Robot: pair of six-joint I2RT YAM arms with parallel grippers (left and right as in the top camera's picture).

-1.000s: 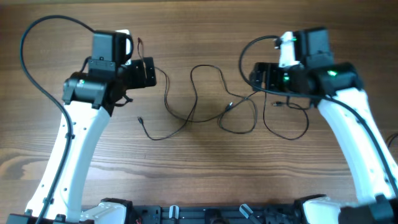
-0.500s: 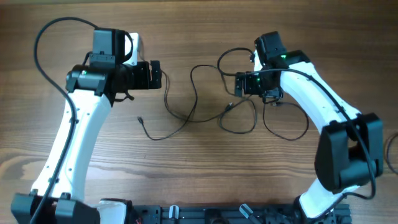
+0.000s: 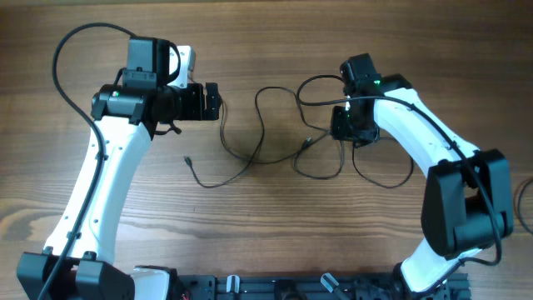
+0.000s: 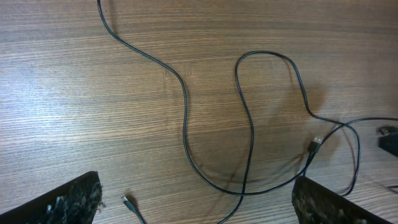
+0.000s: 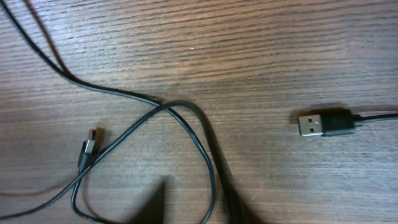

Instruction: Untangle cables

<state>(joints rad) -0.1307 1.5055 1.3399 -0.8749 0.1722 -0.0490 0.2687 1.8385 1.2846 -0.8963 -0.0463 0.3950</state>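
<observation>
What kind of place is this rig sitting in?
Probably a lab or test bench rather than a home: a wood-grain table, the left arm and right arm based at its near edge, and thin black cables lying loose on it. The room beyond isn't shown.

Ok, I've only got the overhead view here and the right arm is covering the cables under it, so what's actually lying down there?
Observer: The right wrist view shows a flat USB plug lying loose, not gripped.
Operator: Any tangle close to it?
Observer: Two strands of the cables cross each other, off to one side of that plug.
Operator: And the left jaws, are they on anything?
Observer: No. The left wrist view shows them wide open, holding nothing.
</observation>
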